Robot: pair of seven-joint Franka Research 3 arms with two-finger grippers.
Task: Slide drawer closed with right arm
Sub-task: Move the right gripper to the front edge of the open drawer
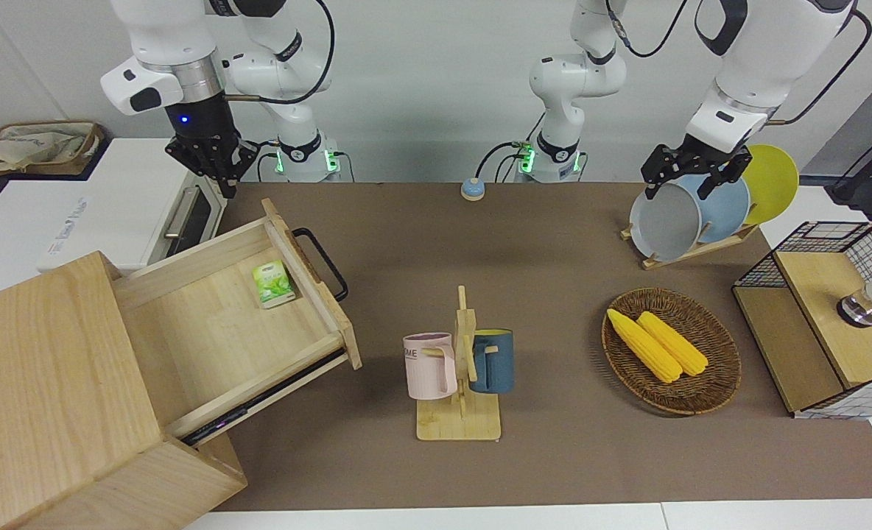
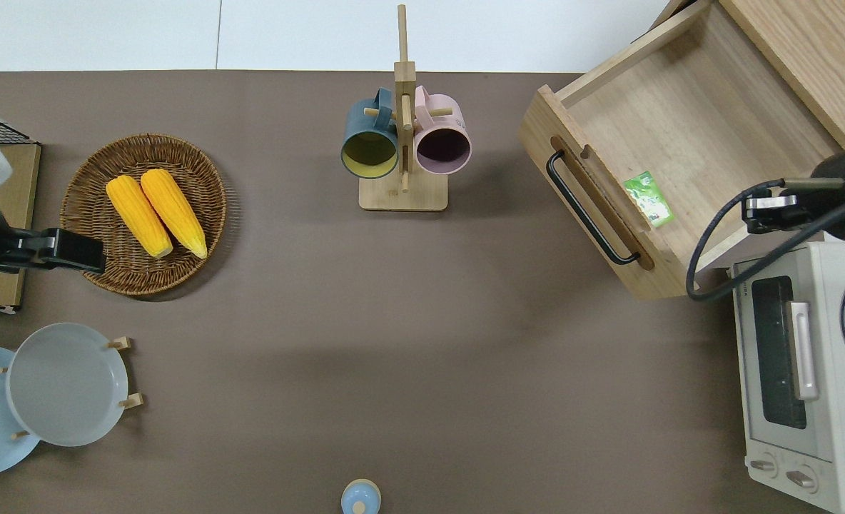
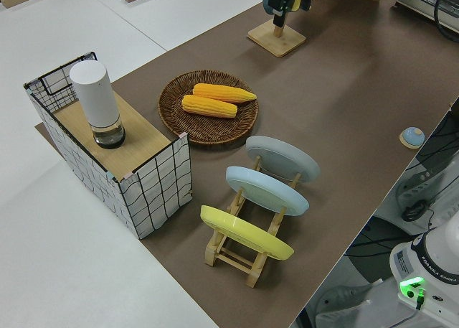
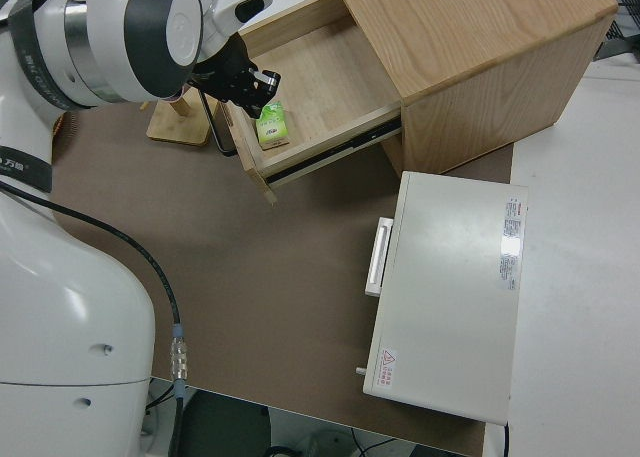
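The cabinet (image 1: 53,383) sits at the right arm's end of the table, and the drawer (image 1: 215,331) stands wide open, its front panel and black handle (image 1: 322,261) angled toward mid-table. Inside, 1 green packet (image 1: 272,283) lies against the front panel. The right gripper (image 1: 215,165) hangs up in the air, touching nothing; overhead it sits over the drawer's near edge by the toaster oven (image 2: 801,378). Whether its fingers are apart or together, I cannot tell. Mid-table, the mug rack (image 1: 462,368) carries 2 mugs. Next, the basket (image 1: 716,390) holds 2 corn cobs (image 1: 657,344). The left arm (image 1: 745,66) is parked, its fingers wide open.
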